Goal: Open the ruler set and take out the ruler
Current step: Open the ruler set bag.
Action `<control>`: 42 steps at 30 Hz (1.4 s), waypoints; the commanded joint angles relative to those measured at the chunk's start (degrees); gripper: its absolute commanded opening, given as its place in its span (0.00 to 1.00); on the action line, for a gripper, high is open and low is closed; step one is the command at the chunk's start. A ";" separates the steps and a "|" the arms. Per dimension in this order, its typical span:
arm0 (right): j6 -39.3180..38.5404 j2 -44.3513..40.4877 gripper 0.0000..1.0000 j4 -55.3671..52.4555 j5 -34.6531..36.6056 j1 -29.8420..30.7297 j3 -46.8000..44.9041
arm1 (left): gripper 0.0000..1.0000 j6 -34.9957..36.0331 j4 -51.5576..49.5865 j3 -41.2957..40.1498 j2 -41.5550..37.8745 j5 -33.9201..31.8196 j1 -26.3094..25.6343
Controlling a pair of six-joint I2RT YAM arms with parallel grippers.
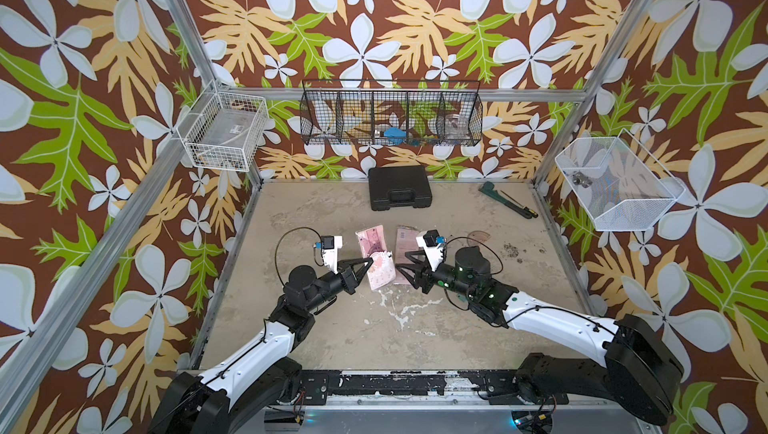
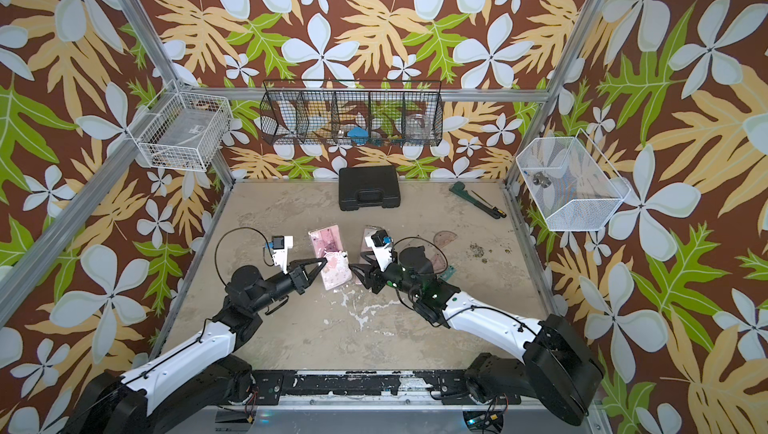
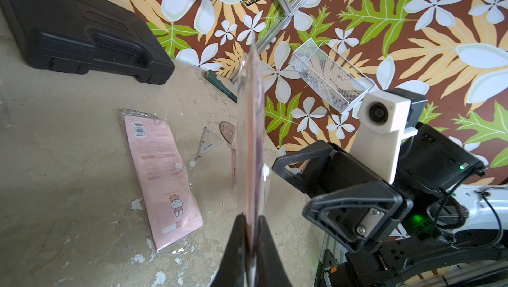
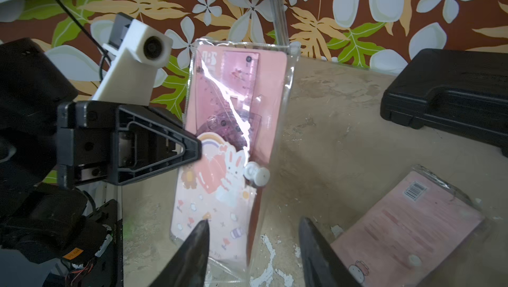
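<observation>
The ruler set is a clear pouch with a pink card, raised off the table. My left gripper is shut on one long edge of it, seen edge-on in the left wrist view. A pink ruler shows inside the pouch, above a white snap button. My right gripper is open, its fingertips just short of the pouch's right long edge and holding nothing. In both top views the pouch sits between the left gripper and the right gripper.
A second pink pouch lies flat beside the right gripper. A protractor and a set square lie loose to the right. A black case sits at the back, a wrench and screwdriver at the back right. Wire baskets hang on the walls.
</observation>
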 commanded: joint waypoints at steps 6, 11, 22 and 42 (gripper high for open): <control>-5.74 1.82 0.72 2.05 6.72 5.25 2.40 | 0.00 -1.52 8.75 0.40 1.89 6.82 0.00; -3.69 3.96 0.60 1.24 15.20 6.28 4.53 | 0.00 -0.99 8.81 -0.08 0.91 7.21 0.00; -1.34 3.87 0.29 -0.67 17.09 3.74 5.12 | 0.00 -1.03 8.89 -0.75 0.33 7.53 0.00; 1.61 2.53 0.37 3.59 -1.53 -0.14 2.99 | 0.00 -0.64 9.97 -1.28 -0.45 8.06 -0.02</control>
